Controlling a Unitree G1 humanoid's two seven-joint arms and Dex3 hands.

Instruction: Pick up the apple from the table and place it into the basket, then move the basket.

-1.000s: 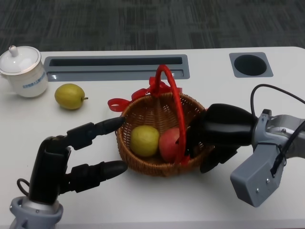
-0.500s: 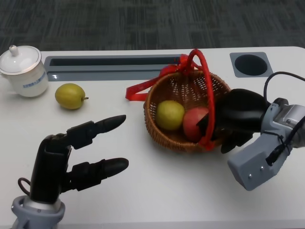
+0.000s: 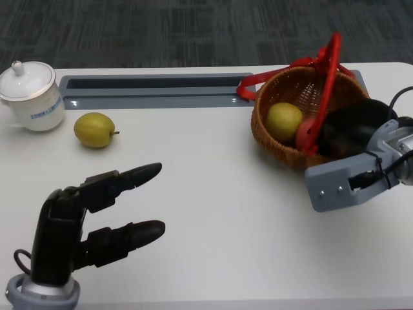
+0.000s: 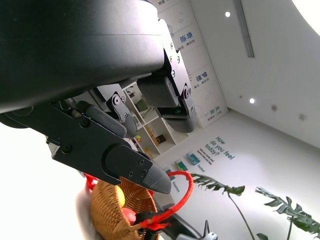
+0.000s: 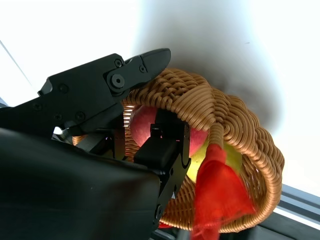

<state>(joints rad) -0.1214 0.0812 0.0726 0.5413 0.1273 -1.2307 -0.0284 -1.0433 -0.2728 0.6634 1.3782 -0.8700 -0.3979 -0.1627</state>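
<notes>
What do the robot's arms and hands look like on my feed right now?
The left hand is matte black with long, tapered, segmented fingers, on a silver-grey wrist collar with a thin black cable looping beside it. The right hand has a rounded, glossy black shell, joined to a boxy silver-grey forearm with small screws and black cables. The wrist views show black finger links with round screw heads.

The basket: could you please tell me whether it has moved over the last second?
Yes. The basket has moved toward the robot's right and farther away, gripped by the right hand; it now covers the round table recess, while the teacup stays put.
</notes>
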